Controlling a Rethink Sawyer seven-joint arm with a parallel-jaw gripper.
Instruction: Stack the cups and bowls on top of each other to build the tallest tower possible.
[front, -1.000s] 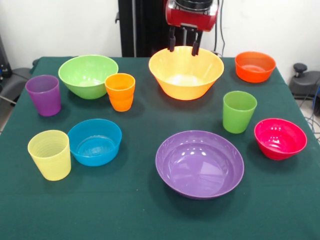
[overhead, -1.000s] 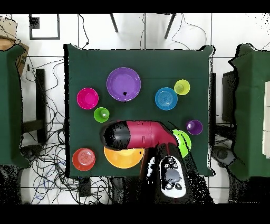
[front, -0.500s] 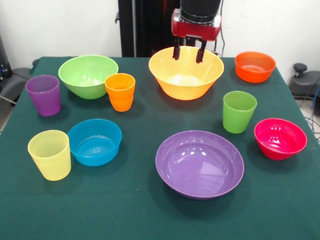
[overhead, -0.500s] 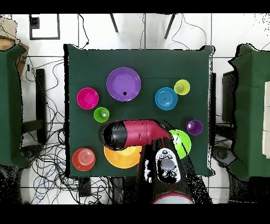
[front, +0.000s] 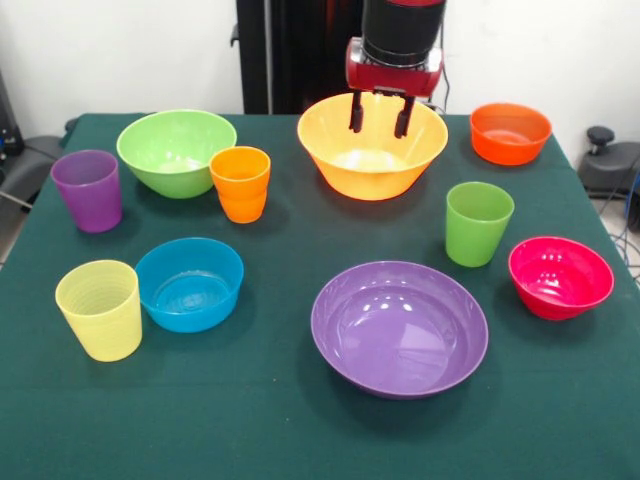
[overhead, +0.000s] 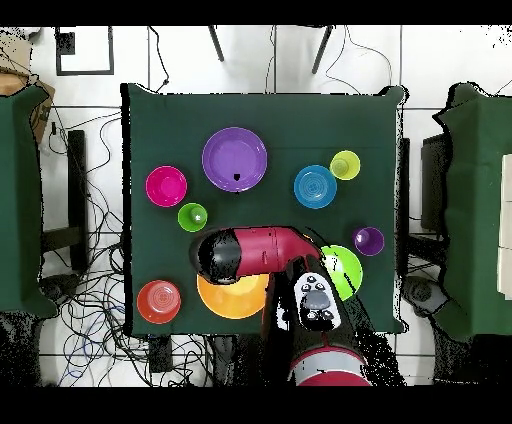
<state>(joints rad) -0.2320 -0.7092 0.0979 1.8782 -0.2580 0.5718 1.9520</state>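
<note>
My gripper (front: 378, 118) hangs open and empty over the near side of the large orange-yellow bowl (front: 370, 152), fingertips just inside its rim. Every cup and bowl stands alone on the cloth. The purple bowl (front: 400, 326) is at the near centre, with the pink-red bowl (front: 560, 278) and green cup (front: 478, 223) to its right. The orange-red bowl (front: 510, 132) is far right. At the left are the light green bowl (front: 175, 150), orange cup (front: 240, 184), purple cup (front: 88, 190), blue bowl (front: 190, 284) and yellow cup (front: 99, 309). From overhead, my arm (overhead: 255, 252) covers part of the orange-yellow bowl (overhead: 228, 300).
A dark green cloth covers the table (front: 250, 420). In the overhead view cables (overhead: 95, 300) lie on the floor around it, and other green-covered tables (overhead: 20, 200) stand at both sides.
The gripper has come down toward the orange-yellow bowl and shifted slightly to the right in the front view. Its fingers stay open. No cup or bowl has moved.
</note>
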